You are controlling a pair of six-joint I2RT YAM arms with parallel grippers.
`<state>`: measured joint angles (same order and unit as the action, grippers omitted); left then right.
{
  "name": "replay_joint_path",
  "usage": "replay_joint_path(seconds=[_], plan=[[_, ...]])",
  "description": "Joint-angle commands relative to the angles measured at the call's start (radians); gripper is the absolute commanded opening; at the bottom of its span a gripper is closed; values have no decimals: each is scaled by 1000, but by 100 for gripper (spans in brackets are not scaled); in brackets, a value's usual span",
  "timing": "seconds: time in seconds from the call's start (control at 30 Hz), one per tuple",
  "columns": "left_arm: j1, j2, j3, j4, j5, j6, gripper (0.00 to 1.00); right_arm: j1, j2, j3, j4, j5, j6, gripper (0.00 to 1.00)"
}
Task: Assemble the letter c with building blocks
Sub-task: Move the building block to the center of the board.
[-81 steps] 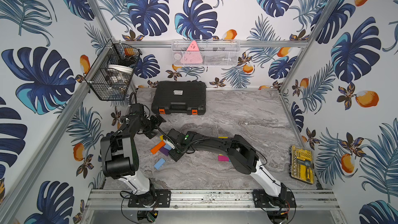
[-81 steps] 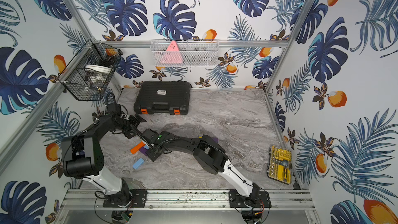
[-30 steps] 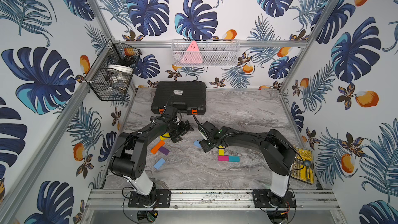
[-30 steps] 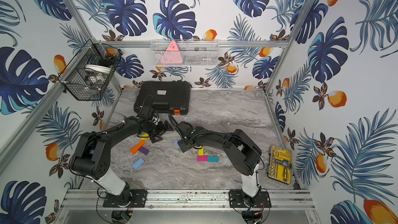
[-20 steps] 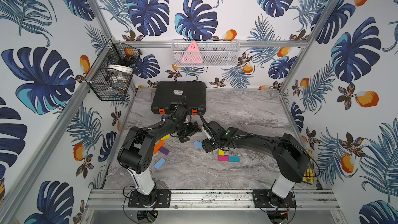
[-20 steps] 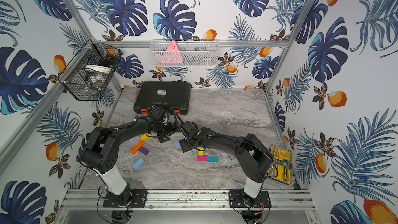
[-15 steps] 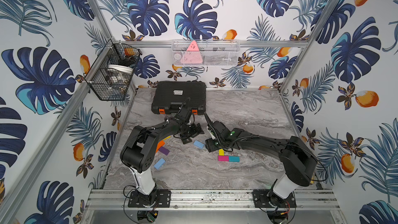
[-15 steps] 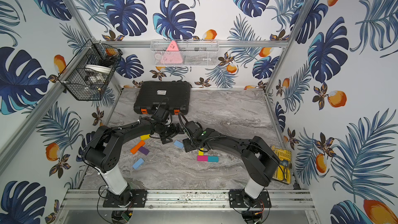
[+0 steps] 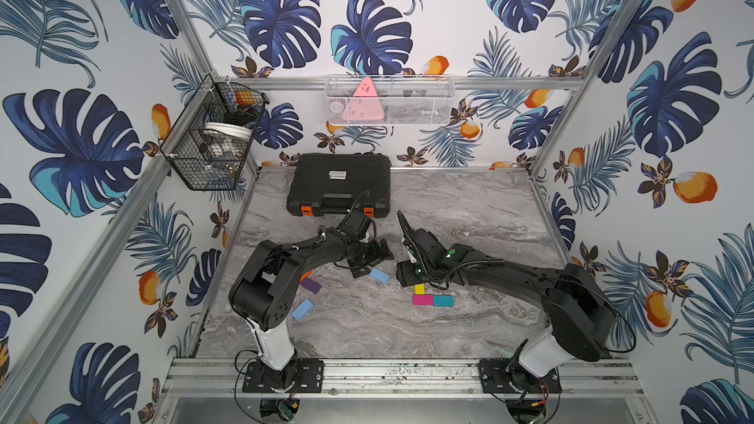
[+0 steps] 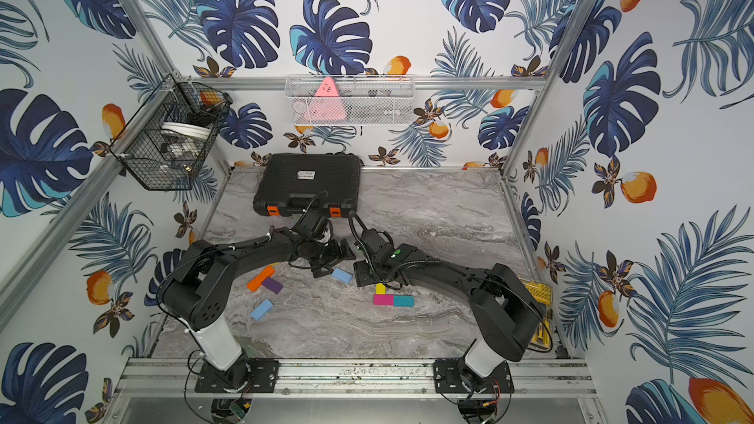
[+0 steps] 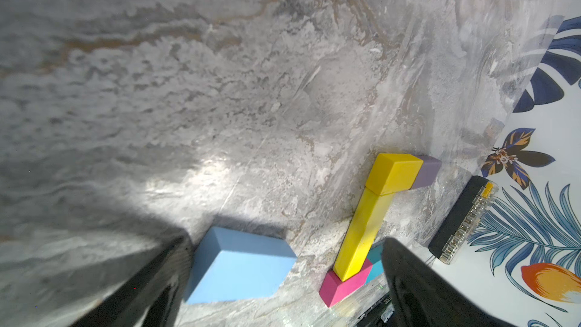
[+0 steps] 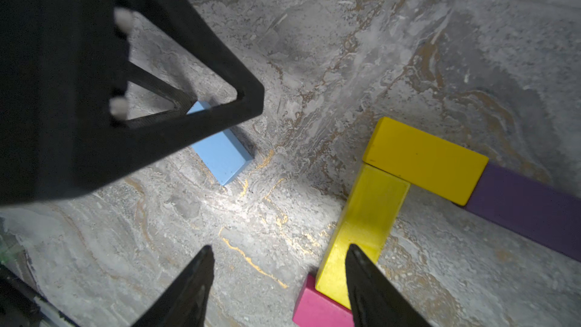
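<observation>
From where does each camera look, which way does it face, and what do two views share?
Top views: high above the arm bases, looking down at the table; both arms, left hand, right hand.
Left wrist: behind the left hand, facing the light blue block; its two fingers show.
Right wrist: behind the right hand, facing the yellow blocks; its fingers and the left hand show.
Shared by wrist views: light blue block, yellow blocks, magenta block.

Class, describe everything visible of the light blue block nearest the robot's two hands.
The light blue block is a small, matte rectangular brick. It lies flat and askew on the marbled table, apart from the long yellow block. In the left wrist view it shows between the fingers of the open left hand; contact cannot be told.
</observation>
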<state>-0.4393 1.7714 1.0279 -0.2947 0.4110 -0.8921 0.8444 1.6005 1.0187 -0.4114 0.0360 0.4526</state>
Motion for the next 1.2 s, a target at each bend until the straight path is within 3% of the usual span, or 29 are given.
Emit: replay_joint_path(seconds=[0.0,1.17], plan=[[-4,-11,-7,-11,-22,-22,99,-1,-5,-8,8,-3,15,68],[-77,-58,-83,17,-43,-64,99,-5,-2,-35,32,-9,27,69]])
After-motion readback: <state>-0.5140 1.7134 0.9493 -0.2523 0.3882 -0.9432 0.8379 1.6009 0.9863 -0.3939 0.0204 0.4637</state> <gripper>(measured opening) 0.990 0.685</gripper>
